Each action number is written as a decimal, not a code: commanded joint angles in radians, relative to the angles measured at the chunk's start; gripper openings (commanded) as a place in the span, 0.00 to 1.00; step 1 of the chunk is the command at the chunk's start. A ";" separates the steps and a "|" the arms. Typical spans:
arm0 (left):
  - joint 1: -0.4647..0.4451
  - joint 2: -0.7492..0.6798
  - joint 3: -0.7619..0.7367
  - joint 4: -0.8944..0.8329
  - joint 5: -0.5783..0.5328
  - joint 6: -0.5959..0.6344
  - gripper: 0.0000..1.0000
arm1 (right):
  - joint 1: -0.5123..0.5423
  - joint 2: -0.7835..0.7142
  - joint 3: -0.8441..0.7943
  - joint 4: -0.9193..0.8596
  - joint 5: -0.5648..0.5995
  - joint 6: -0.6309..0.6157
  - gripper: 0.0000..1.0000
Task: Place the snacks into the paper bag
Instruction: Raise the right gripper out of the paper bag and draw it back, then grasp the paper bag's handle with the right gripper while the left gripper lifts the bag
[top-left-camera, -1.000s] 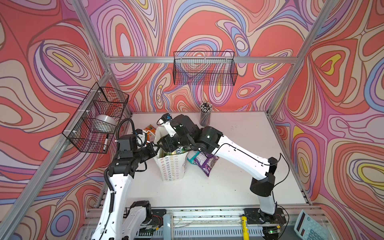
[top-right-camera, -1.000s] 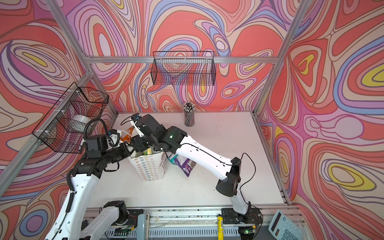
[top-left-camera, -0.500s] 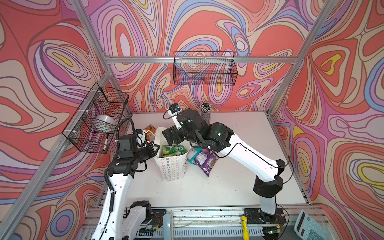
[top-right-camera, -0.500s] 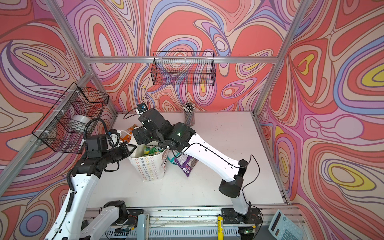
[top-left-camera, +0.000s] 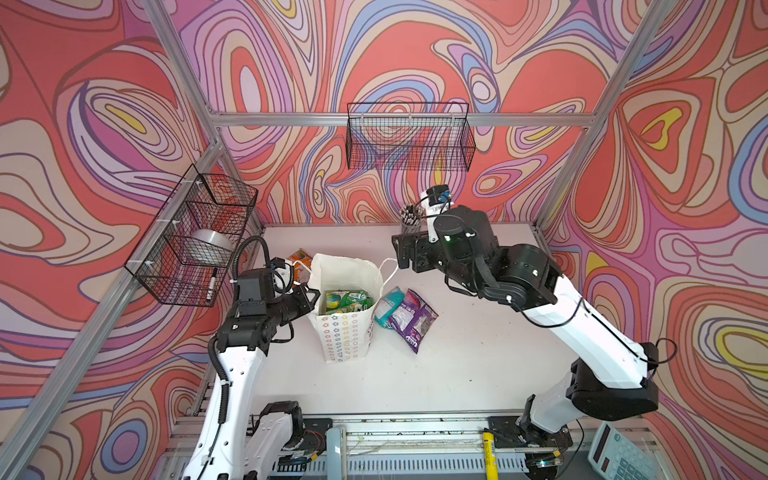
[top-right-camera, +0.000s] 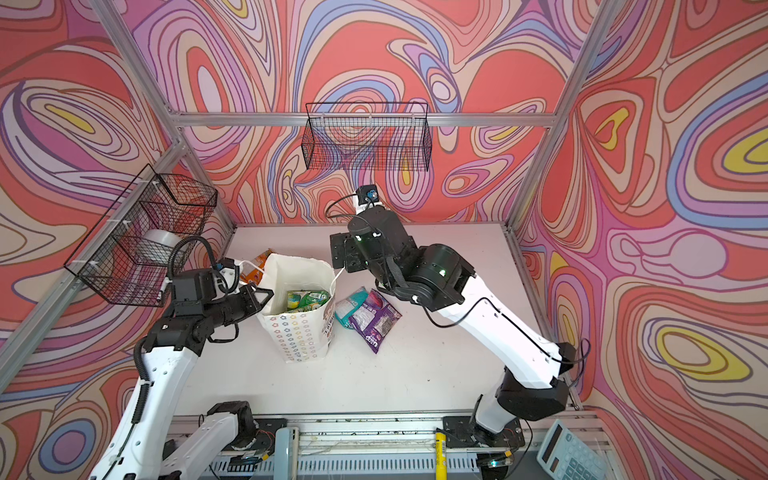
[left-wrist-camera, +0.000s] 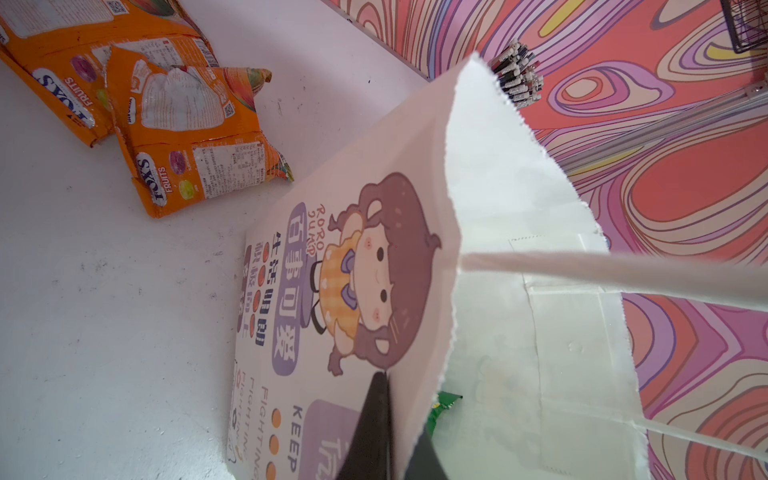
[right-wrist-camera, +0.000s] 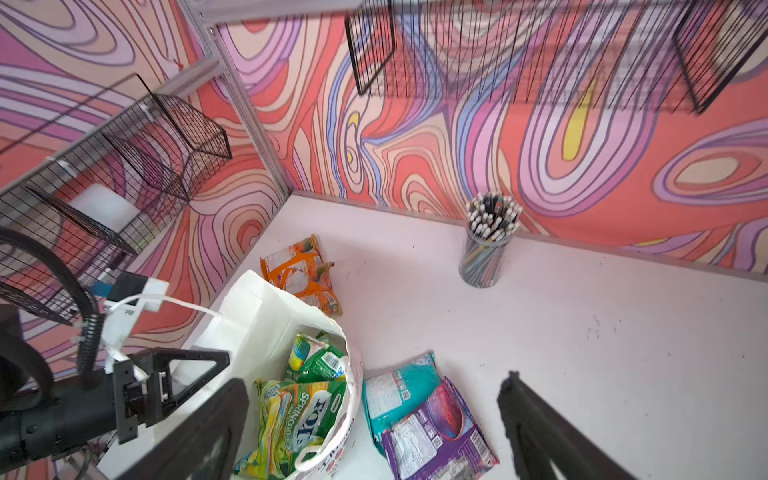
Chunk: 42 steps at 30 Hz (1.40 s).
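A mesh cup (top-left-camera: 410, 219) of pencils stands upright at the back of the white table (top-left-camera: 457, 374). A black wire basket (top-left-camera: 409, 141) hangs on the back wall; a second wire basket (top-left-camera: 195, 237), on the left wall, holds a silvery roll (top-left-camera: 208, 245) and a marker (top-left-camera: 212, 284). A calculator (top-left-camera: 619, 455) lies front right

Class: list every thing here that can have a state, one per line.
paper bag, upright, mouth open
left gripper, shut on bag rim
right gripper, open, empty
green snacks, in bag
teal pouch, on table
purple pouch, on table
orange pouches, on table
pencil cup, upright, full
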<state>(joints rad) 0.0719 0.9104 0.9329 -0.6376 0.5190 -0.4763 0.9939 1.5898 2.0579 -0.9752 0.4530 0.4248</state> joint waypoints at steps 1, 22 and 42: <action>0.000 0.006 -0.008 0.010 0.009 -0.005 0.00 | -0.031 0.012 -0.089 0.046 -0.147 0.096 0.98; 0.000 0.011 0.046 0.004 -0.003 -0.042 0.00 | -0.090 0.140 0.013 0.210 -0.571 0.068 0.00; -0.679 0.414 0.685 0.105 -0.273 -0.160 0.00 | -0.396 -0.197 0.037 0.168 -0.268 0.021 0.00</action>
<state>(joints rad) -0.5343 1.2533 1.5936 -0.6331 0.2695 -0.6056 0.6064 1.4631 2.1292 -0.8654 0.0319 0.4679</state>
